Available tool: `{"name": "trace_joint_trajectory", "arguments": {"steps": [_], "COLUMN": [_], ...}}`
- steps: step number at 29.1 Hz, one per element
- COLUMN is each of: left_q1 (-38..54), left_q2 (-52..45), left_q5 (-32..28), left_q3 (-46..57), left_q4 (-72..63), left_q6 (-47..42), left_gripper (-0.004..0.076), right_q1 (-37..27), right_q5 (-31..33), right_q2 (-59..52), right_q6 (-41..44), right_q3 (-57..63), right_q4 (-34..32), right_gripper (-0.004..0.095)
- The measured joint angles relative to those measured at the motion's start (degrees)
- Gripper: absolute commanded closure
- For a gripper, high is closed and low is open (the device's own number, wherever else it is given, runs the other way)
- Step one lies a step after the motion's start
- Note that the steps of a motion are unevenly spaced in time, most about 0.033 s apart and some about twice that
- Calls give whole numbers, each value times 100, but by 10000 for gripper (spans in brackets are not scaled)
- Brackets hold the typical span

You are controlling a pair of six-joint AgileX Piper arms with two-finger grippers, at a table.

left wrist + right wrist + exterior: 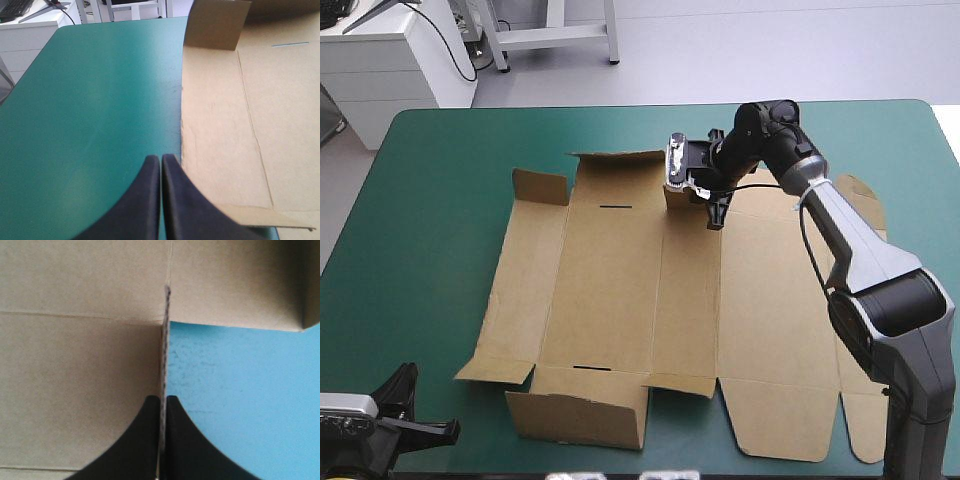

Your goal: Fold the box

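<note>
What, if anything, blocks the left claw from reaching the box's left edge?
Likely yes, reachable: only bare teal-green cover lies between the shut left claw and the box beside it.

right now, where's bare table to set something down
Widest free patch: between the box and the left edge of the table. A bare strip also runs along the far edge. Crowded: the box's far side, where the right gripper is shut on it, and the near left corner, by the left gripper.

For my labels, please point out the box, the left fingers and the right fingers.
box [610, 280], high view, middle panel
left fingers [145, 202], left wrist view, one finger's face
right fingers [145, 442], right wrist view, one finger's face
</note>
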Motion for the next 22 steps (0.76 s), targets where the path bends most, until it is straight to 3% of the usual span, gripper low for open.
{"name": "trace_joint_trajectory", "arguments": {"steps": [10, 13, 18, 20, 22], "left_q1": [0, 0, 0, 0, 0], "left_q2": [0, 0, 0, 0, 0], "left_q5": [0, 0, 0, 0, 0], "left_q3": [0, 0, 0, 0, 0], "left_q4": [0, 0, 0, 0, 0], "left_q6": [0, 0, 0, 0, 0], "left_gripper": [731, 731, 731, 731, 731], "right_q1": [61, 61, 63, 63, 68], "right_q5": [-166, -208, -290, -321, -337], "right_q2": [351, 351, 351, 351, 351], "right_q6": [2, 115, 396, 522, 635], "right_q3": [-1, -1, -6, -6, -27], "right_q4": [17, 143, 241, 241, 194], "right_gripper": [897, 789, 474, 434, 473]}}
